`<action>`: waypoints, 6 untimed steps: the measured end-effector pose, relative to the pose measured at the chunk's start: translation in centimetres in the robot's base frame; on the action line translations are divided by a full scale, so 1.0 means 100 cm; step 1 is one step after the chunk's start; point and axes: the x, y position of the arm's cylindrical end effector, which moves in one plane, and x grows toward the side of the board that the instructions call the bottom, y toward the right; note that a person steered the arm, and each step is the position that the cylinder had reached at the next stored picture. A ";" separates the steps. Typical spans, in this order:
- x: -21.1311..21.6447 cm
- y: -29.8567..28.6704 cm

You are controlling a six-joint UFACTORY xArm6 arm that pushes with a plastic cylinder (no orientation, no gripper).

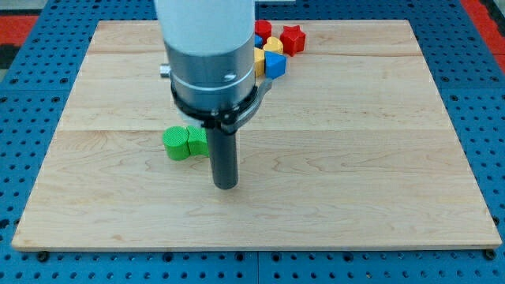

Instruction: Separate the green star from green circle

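The dark rod's tip (pixel 226 185) rests on the pale wooden board (pixel 355 158), just right of and below the touching green circle block (pixel 177 143) and green block (pixel 198 140), probably the star, partly hidden. The arm carries no pincer.

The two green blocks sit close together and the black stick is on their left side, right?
Not quite. In the camera view my tip is on the view's right of the two green blocks, the green circle and green star, slightly lower. They do sit close together.
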 end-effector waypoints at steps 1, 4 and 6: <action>-0.013 -0.054; -0.054 -0.079; -0.080 0.014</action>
